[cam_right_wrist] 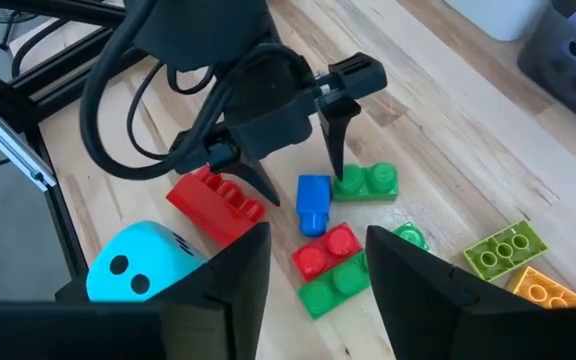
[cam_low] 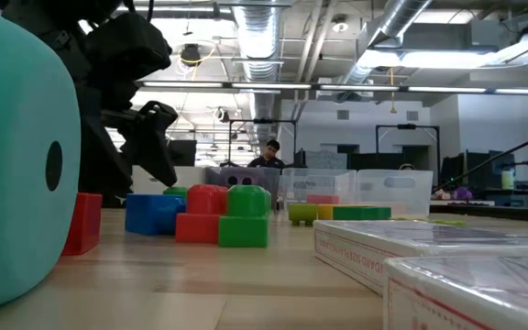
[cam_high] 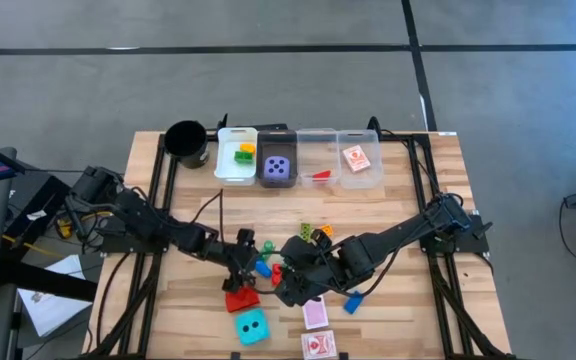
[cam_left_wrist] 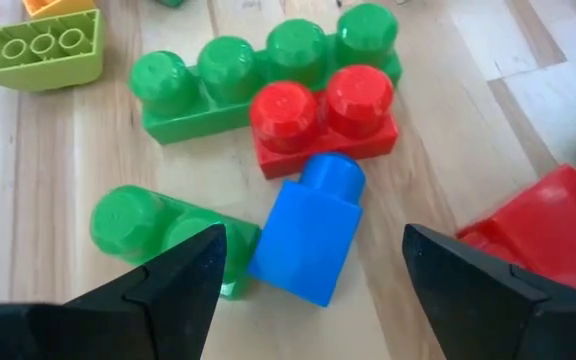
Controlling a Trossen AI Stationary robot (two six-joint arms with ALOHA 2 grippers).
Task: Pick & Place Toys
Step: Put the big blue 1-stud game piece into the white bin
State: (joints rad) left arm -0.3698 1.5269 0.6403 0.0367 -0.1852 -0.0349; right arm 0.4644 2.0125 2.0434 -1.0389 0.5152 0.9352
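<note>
A small blue brick [cam_left_wrist: 308,235] lies on its side on the table among a green two-stud brick [cam_left_wrist: 153,225], a red two-stud brick [cam_left_wrist: 323,115] and a longer green brick [cam_left_wrist: 258,75]. My left gripper [cam_left_wrist: 313,240] is open, slanting down over the blue brick with one finger on each side, touching nothing. It shows the same way from the right wrist [cam_right_wrist: 298,165]. My right gripper [cam_right_wrist: 318,275] hangs open higher up, just right of this cluster [cam_high: 288,283], holding nothing. A big red brick [cam_high: 241,298] and a cyan die [cam_high: 250,324] rest nearer the front edge.
Along the far edge stand a black cup [cam_high: 186,142] and a row of bins [cam_high: 298,135], holding a purple die [cam_high: 277,168] and a card [cam_high: 357,158]. Lime and orange bricks [cam_right_wrist: 513,262] lie beyond the cluster. Two cards [cam_high: 316,330] and another blue brick [cam_high: 353,302] lie front right.
</note>
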